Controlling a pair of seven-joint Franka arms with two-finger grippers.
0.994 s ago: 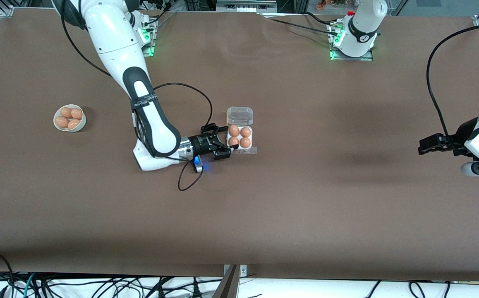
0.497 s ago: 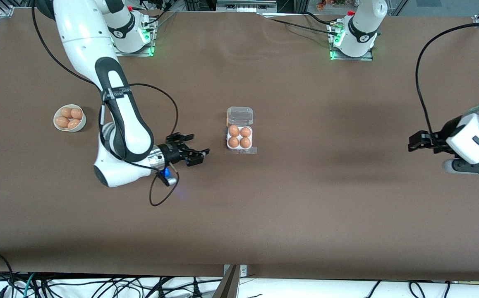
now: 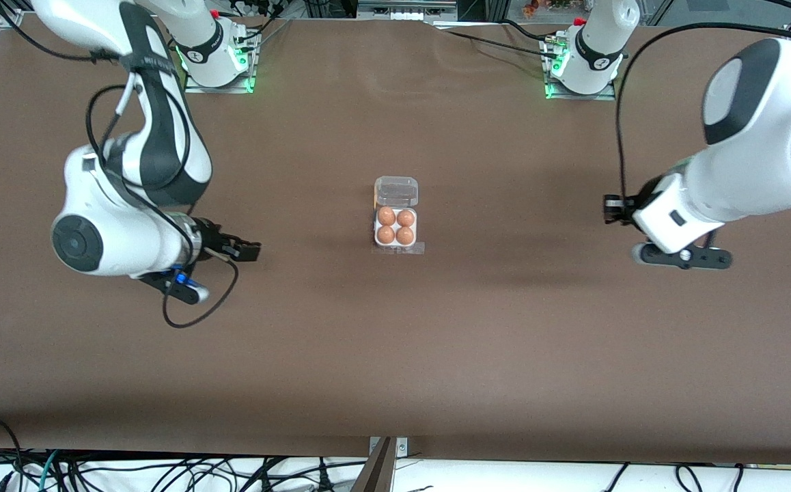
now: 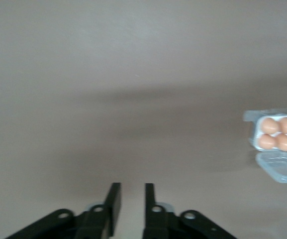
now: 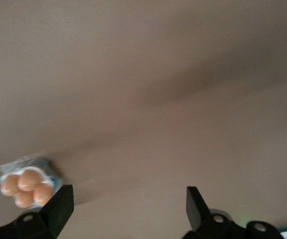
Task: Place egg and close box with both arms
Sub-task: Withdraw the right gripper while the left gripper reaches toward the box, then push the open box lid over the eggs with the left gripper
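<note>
Egg carton (image 3: 396, 227): mid-table, lid (image 3: 396, 190) lay open, 4 eggs (image 3: 395, 226) in cells. My left gripper (image 4: 129, 199): over bare table (image 3: 505, 342) twd left arm's end, fingers nearly together (nothing between). My right gripper (image 5: 128, 200): spread wide, empty, over right arm's end.

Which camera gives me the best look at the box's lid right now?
The front view: it looks straight down on the box, showing the clear lid folded open and lying flat beside the four filled cells. The left wrist view shows the lid small, near its edge. The right wrist view shows mainly the eggs; the lid is hard to make out.
</note>
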